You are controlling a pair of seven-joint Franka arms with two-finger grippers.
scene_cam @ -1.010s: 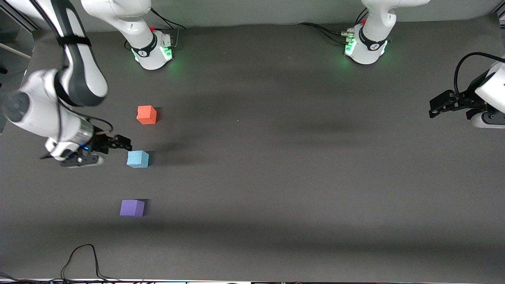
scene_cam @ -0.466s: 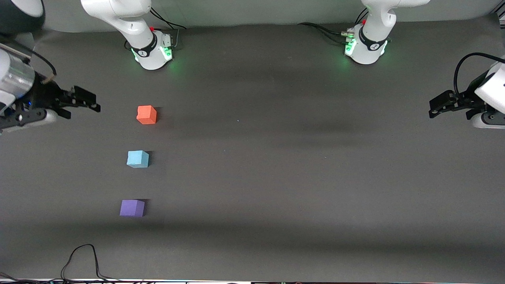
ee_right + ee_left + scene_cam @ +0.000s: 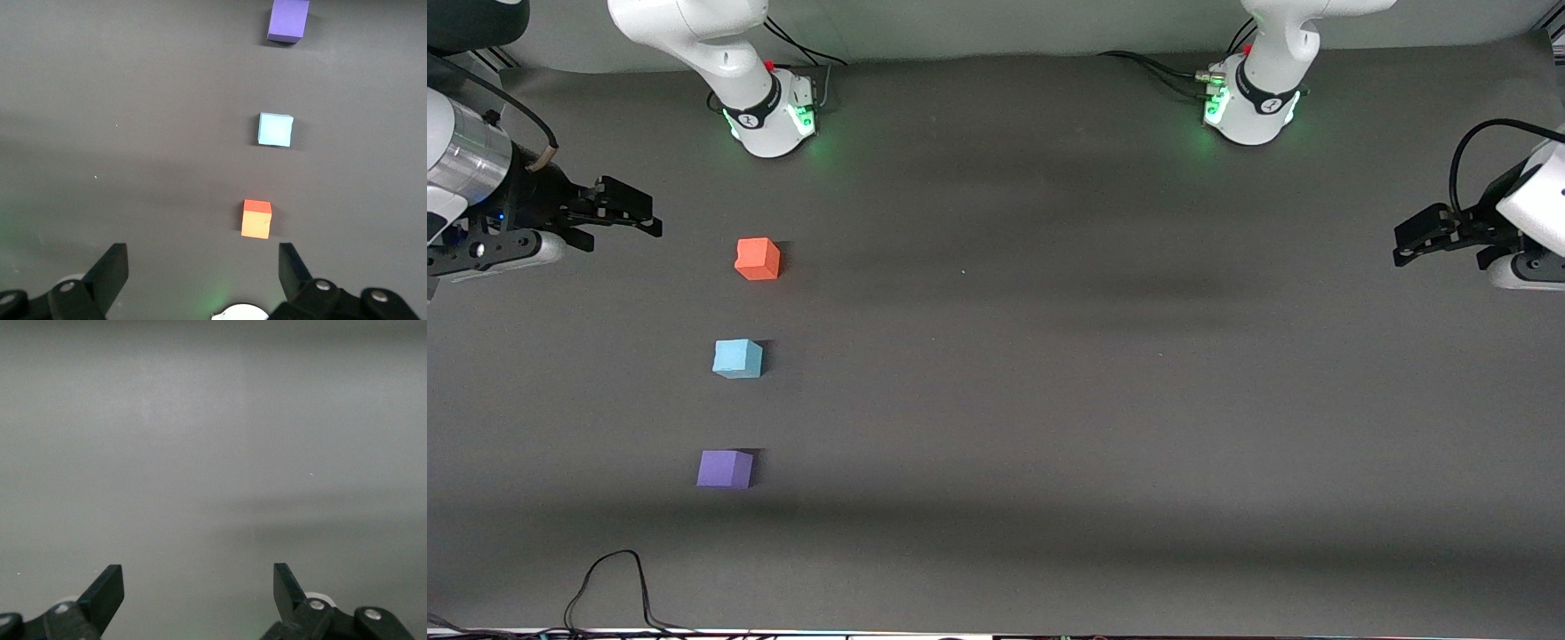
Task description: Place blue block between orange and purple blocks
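Three small cubes lie in a row on the dark table toward the right arm's end. The orange block (image 3: pixel 758 259) is farthest from the front camera, the blue block (image 3: pixel 737 358) sits in the middle, and the purple block (image 3: pixel 725 468) is nearest. The right wrist view shows the same row: orange block (image 3: pixel 257 218), blue block (image 3: pixel 275 129), purple block (image 3: pixel 288 20). My right gripper (image 3: pixel 633 217) is open and empty, raised over the table's edge beside the orange block. My left gripper (image 3: pixel 1412 238) is open and empty at the left arm's end of the table, where it waits.
The two arm bases (image 3: pixel 769 111) (image 3: pixel 1249 107) stand at the table's back edge with green lights. A black cable (image 3: pixel 614 578) loops at the table's front edge. The table's dark mat (image 3: pixel 1049 373) is bare between the blocks and the left arm.
My right gripper has moved away from beside the blue block, up and toward the table's edge beside the orange block. The three blocks and the left arm have not moved.
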